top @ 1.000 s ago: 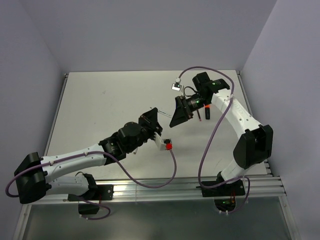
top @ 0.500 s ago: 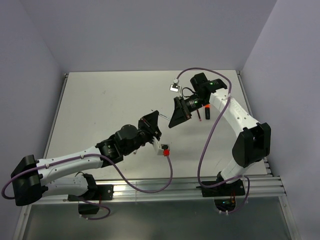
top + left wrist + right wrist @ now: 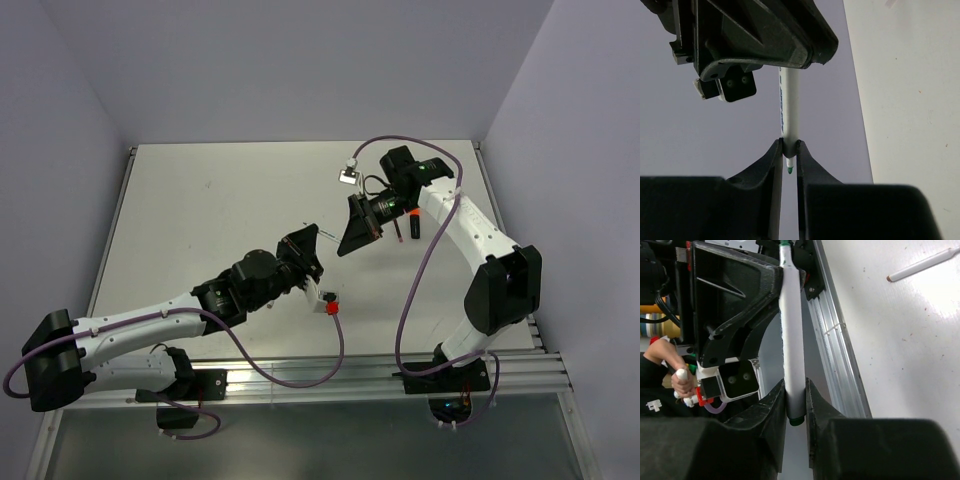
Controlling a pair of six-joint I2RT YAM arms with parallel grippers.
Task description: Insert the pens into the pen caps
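Two grippers clamp one white pen in mid-air: a handover or re-grip, with no cap at the nib.
In the left wrist view, the left gripper (image 3: pixel 789 147) pinches the white pen (image 3: pixel 788 110) at frame centre, just behind its bare green tip (image 3: pixel 789 171). In the right wrist view, the right gripper (image 3: pixel 795 390) squeezes the opposite end, where a dark green stub (image 3: pixel 796 420) pokes out below the fingers; cap or plug, it cannot be told. Next, most likely, one gripper has to let go without tilting the pen, then a cap must meet the nib squarely. A second white pen (image 3: pixel 922 262) lies on the table (image 3: pixel 900 365) at upper right. In the top view, a short dark marker (image 3: pixel 415 226) lies just right of the right wrist. The crowded fingers leave little room around the nib.
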